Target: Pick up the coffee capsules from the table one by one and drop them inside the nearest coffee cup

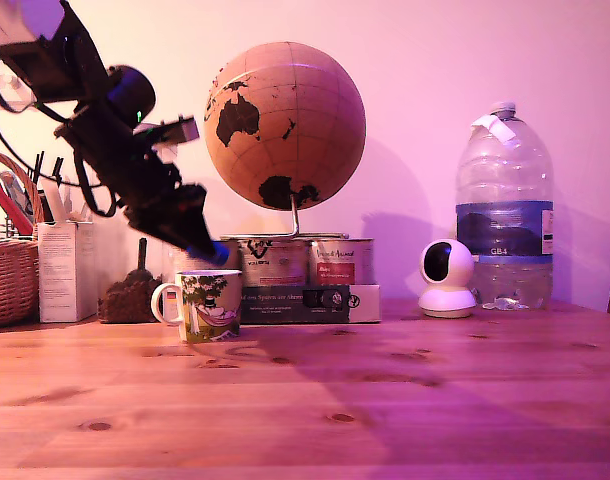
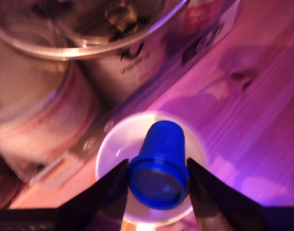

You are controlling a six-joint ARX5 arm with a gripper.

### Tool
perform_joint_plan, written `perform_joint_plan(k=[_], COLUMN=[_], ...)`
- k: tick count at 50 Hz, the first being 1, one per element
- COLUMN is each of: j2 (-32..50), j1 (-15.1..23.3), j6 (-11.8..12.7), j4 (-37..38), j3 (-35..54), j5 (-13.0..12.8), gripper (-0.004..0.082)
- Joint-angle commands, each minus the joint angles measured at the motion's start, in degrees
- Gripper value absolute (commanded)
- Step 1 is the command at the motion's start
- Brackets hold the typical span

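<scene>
While the gripper (image 2: pixel 158 175) hung over the coffee cup (image 1: pixel 209 305), its jaws clamped the blue coffee capsule (image 2: pixel 159 164) between them, directly above the mug's white mouth; printed tins (image 1: pixel 307 262) stood just behind.

Wood table (image 1: pixel 385 400) w/ mug (image 1: pixel 207 305), basket (image 1: pixel 7 280), carton (image 1: pixel 67 270), camera (image 1: pixel 447 278), water bottle (image 1: pixel 503 210).

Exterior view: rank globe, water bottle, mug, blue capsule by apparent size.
1. Globe
2. Water bottle, looks slightly smaller than the globe
3. Mug, nearer the camera, so its true rank is less sure
4. Blue capsule, mostly hidden in the gripper
</scene>
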State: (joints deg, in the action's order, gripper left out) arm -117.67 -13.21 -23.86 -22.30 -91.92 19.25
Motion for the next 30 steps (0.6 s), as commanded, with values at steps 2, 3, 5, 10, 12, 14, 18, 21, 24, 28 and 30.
perform_joint_plan(k=[2,3,5,10,12,14,18,21,24,28,30], j2=[-1.92,-1.92,-1.92,-1.92,-1.92,-1.92,-1.92,-1.92,-1.92,-1.9,-1.88], j1=[-0.2,-0.2,-0.2,-0.2,-0.2,-0.2,-0.2,-0.2,-0.17,-0.07,0.0], j6=[-0.55,-0.55,-0.57,-0.55,-0.55,-0.55,-0.55,-0.55,-0.55,-0.55,-0.55], j4=[0.48,0.72,0.94,1.03,1.05,1.09,1.25,1.36,1.38,1.38,1.38], j3=[0.15,0.15,0.15,0.15,0.15,0.15,0.15,0.15,0.15,0.15,0.15], j5=[-0.39,-0.42,-0.5,-0.87,-0.85,-0.87,-0.87,-0.87,-0.87,-0.79,-0.63], gripper=[0.0398,0.0454,0.0584,0.0744,0.0749,0.0748,0.0748,0.0747,0.0745,0.0744,0.0739])
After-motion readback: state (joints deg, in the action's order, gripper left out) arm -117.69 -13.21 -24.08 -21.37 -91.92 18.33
